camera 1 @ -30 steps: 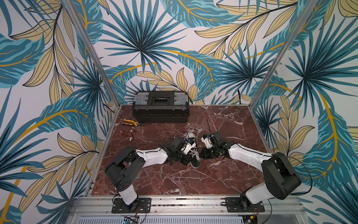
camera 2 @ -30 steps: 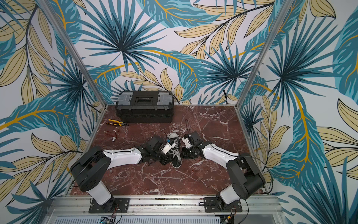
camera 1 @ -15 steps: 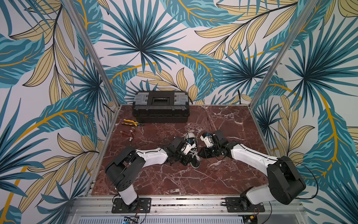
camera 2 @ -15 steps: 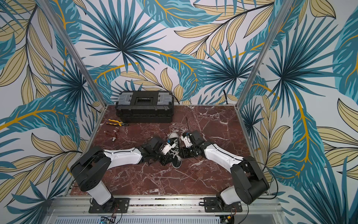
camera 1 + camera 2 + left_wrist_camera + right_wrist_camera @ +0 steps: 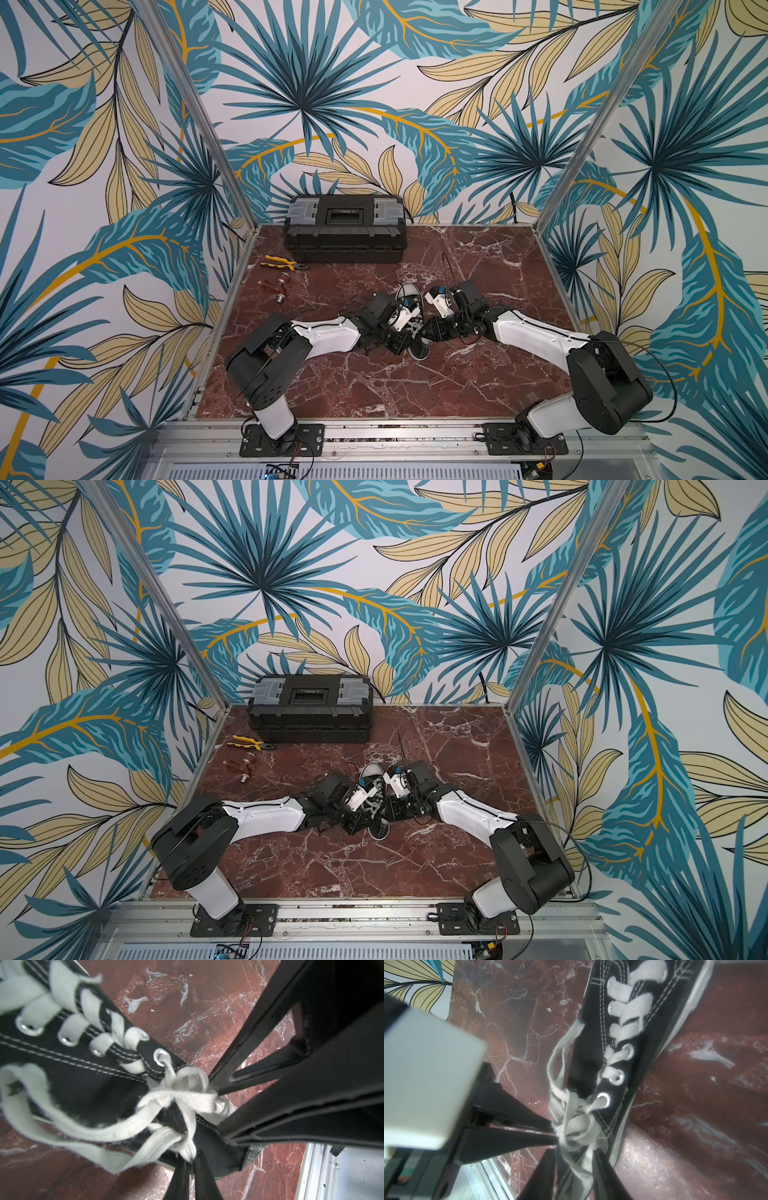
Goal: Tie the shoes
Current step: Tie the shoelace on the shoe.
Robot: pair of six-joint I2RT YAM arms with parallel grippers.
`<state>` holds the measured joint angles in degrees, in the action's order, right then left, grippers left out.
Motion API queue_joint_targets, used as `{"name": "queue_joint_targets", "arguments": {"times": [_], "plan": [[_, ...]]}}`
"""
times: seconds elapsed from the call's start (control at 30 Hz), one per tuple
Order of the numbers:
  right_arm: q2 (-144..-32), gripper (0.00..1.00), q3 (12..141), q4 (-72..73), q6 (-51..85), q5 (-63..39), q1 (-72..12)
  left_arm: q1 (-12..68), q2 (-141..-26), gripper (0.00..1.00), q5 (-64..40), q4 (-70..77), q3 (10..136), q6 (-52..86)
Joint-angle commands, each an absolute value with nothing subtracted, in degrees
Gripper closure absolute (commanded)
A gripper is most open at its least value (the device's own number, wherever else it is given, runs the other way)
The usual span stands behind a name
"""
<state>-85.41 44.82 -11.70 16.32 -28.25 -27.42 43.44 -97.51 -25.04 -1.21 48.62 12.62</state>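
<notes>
Across the worktop [image 5: 374, 386] I see red-brown marble with white veins, walled on three sides by teal-and-yellow palm-leaf wallpaper [image 5: 299, 83] between slanting aluminium posts [image 5: 199, 116]. At the back edge sits a black toolbox [image 5: 345, 228] with grey latches. Yellow-handled pliers [image 5: 279, 262] lie near its left end, and nearer me are small brownish bits [image 5: 276, 286] that I cannot identify. The black canvas sneaker [image 5: 419, 351] lies near the middle, toe towards the toolbox, between both arms. My left pincer [image 5: 192, 1159] is closed, pinching a loop of the white laces [image 5: 187, 1097] beside the top eyelets. My right pincer [image 5: 574, 1155] stands parted, with lace strands running between its fingers but not squeezed.
</notes>
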Motion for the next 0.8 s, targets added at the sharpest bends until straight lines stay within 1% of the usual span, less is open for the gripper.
{"name": "queue_joint_targets", "arguments": {"times": [0.0,0.3,0.6,0.77], "plan": [[-85.93,0.66,43.34,-8.07,18.52,-28.49,-27.67,43.5,-98.44,0.89,-24.4,-0.34,48.08,13.05],[-87.64,0.66,44.63,-6.45,21.68,-26.16,-27.69,43.51,-98.7,0.89,-24.79,-0.48,48.34,12.98],[-88.07,0.77,45.42,-7.62,22.49,-24.04,-27.66,43.53,-98.97,0.89,-24.9,-0.31,48.36,12.91],[-88.11,0.89,45.38,-8.7,24.18,-22.23,-27.73,43.54,-98.66,0.89,-25.03,-0.44,48.17,13.1]]}}
